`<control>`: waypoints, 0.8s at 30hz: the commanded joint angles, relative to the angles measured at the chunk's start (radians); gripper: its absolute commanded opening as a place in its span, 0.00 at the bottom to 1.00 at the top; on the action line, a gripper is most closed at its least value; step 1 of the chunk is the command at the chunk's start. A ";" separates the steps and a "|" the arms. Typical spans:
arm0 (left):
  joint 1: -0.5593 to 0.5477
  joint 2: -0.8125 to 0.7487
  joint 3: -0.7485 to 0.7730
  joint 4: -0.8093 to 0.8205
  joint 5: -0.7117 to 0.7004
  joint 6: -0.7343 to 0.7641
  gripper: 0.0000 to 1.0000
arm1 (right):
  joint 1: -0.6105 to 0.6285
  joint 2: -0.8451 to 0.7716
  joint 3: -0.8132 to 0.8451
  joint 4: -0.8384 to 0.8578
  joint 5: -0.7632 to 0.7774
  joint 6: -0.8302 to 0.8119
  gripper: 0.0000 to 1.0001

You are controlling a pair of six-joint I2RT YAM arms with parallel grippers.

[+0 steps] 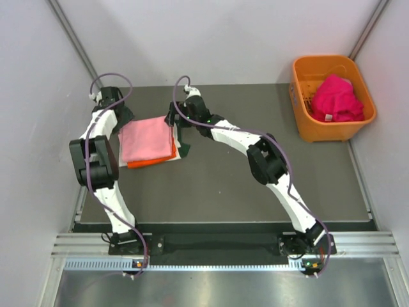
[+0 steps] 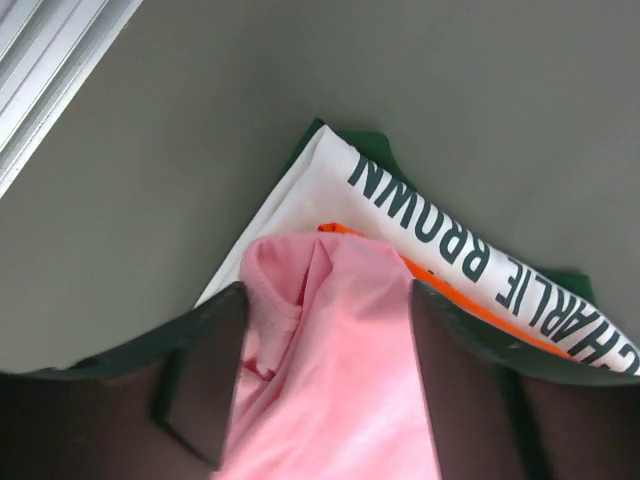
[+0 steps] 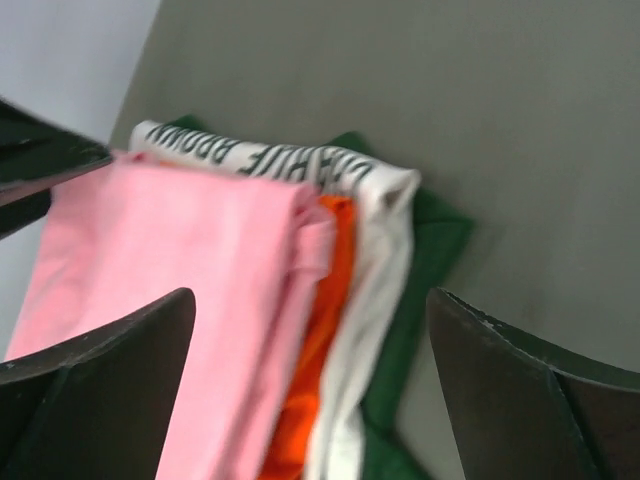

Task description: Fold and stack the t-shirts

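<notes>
Folded soft cloth stack near the far left corner of the matte dark grey table (image 1: pixel 223 192): light pink t-shirt (image 1: pixel 147 139) on top, lightly creased, bright orange t-shirt (image 1: pixel 148 164) under it, then white t-shirt with dark green lettering (image 2: pixel 450 250), dark green t-shirt (image 3: pixel 432 238) at bottom. Left gripper (image 2: pixel 328 300) spread, fingers either side of pink cloth. Right gripper (image 3: pixel 310 300) spread wide over the stack's other edge. Crumpled magenta t-shirts (image 1: pixel 335 99) in slotted orange plastic basket (image 1: pixel 326 133), far right corner

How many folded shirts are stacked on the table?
4: pink shirt on top, orange shirt beneath, then white lettered shirt, dark green shirt lowest. White and green might be one garment; more may be hidden.
</notes>
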 commanded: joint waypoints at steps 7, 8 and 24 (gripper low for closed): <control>0.012 -0.292 -0.106 0.148 0.026 -0.015 0.79 | 0.008 -0.337 -0.177 0.072 0.017 -0.123 0.96; 0.011 -0.341 -0.112 0.116 0.014 -0.009 0.79 | 0.008 -0.429 -0.274 0.077 0.018 -0.143 0.96; -0.290 -0.732 -0.443 0.174 0.238 0.000 0.79 | -0.264 -1.374 -1.304 0.147 0.044 -0.175 1.00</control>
